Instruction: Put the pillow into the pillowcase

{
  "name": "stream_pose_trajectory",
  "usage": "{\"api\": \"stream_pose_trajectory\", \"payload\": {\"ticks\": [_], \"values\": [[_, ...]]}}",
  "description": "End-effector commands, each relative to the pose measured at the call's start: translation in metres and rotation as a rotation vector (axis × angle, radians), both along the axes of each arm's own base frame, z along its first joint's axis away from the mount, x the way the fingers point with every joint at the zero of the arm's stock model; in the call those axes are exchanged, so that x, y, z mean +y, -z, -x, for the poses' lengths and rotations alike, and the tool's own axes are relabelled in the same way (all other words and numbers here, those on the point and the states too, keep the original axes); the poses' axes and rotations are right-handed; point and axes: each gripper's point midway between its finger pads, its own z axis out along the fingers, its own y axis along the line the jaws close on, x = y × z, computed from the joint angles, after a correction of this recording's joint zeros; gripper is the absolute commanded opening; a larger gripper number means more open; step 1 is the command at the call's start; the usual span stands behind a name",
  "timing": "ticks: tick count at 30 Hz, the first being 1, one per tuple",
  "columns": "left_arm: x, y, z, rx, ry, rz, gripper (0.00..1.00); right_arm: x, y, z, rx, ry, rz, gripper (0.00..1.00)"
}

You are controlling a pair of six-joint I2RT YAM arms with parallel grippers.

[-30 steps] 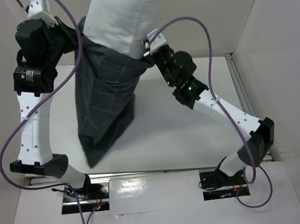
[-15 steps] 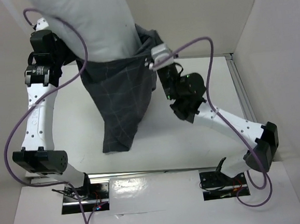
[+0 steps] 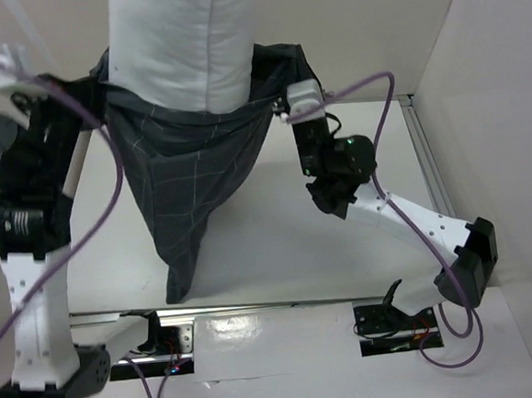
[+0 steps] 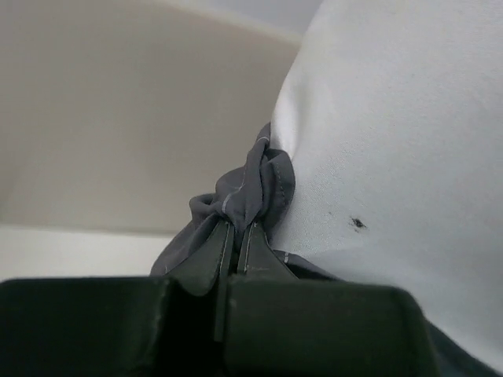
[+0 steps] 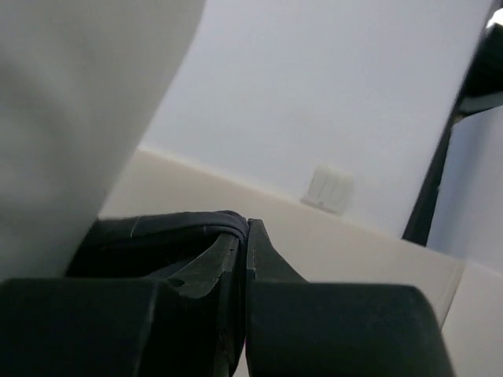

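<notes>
Pinched tight in left tool [image 4: 236,232] and right tool [image 5: 244,229], opposite mouth edges of hanging pillowcase [image 3: 191,186]; pillow [image 3: 184,39] upright, only its lower end inside, above white worktop [image 3: 279,244].

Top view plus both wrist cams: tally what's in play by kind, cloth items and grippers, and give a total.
White pillow: 1
Dark grey checked pillowcase: 1
Grippers (left gripper, right gripper, each shut on the pillowcase edge): 2
Total: 4
</notes>
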Motion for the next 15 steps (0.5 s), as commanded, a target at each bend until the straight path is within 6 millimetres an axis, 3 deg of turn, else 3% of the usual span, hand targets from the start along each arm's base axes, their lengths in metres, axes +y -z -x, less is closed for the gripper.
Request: {"api": "stream_pose_trajectory", "payload": {"ticks": [1,2,3,4,5,6,7,8,9,10,11,12,13,14,15], "values": [[0.008,-0.034,0.029,-0.263,-0.030,-0.009,0.00,-0.088,-0.056,0.088,-0.313,0.097,-0.265,0.00],[0.017,-0.034,0.028,-0.261,-0.080,0.006,0.00,-0.078,-0.048,0.067,-0.236,0.088,-0.210,0.00],[0.026,0.001,-0.027,-0.117,-0.140,-0.011,0.00,-0.065,-0.039,0.030,-0.124,0.076,-0.160,0.00],[0.036,-0.011,-0.029,-0.037,-0.197,-0.036,0.00,-0.083,-0.058,-0.013,0.007,0.025,-0.227,0.00],[0.039,-0.002,-0.045,0.062,-0.213,-0.048,0.00,-0.093,-0.069,-0.024,-0.015,0.012,-0.295,0.00],[0.037,-0.018,-0.062,0.089,-0.210,-0.023,0.00,-0.084,-0.039,-0.042,0.055,0.136,-0.236,0.00],[0.035,-0.001,-0.062,0.165,-0.199,-0.022,0.00,-0.086,-0.035,-0.027,-0.022,0.202,-0.203,0.00],[0.031,0.015,-0.057,0.216,-0.186,-0.030,0.00,-0.111,-0.055,0.031,-0.274,0.223,-0.338,0.00],[0.024,-0.012,-0.058,0.067,-0.161,-0.011,0.00,-0.120,-0.057,0.059,-0.326,0.249,-0.338,0.00],[0.023,0.021,-0.048,0.038,-0.152,-0.017,0.00,-0.111,-0.055,0.066,-0.322,0.219,-0.326,0.00],[0.024,0.002,-0.047,-0.078,-0.161,0.019,0.00,-0.085,-0.043,0.027,-0.156,0.158,-0.183,0.00],[0.019,-0.046,-0.021,-0.144,-0.120,0.035,0.00,-0.060,-0.035,-0.015,-0.008,-0.116,-0.261,0.00],[0.010,-0.050,-0.024,-0.086,-0.075,0.030,0.00,-0.062,-0.020,-0.059,0.180,-0.177,-0.277,0.00],[-0.012,-0.016,-0.070,0.062,0.013,-0.009,0.00,-0.112,-0.024,-0.100,0.318,-0.082,-0.298,0.00],[-0.035,-0.017,-0.062,0.090,0.112,-0.047,0.00,-0.115,-0.043,-0.086,0.266,-0.079,-0.345,0.00]]}}
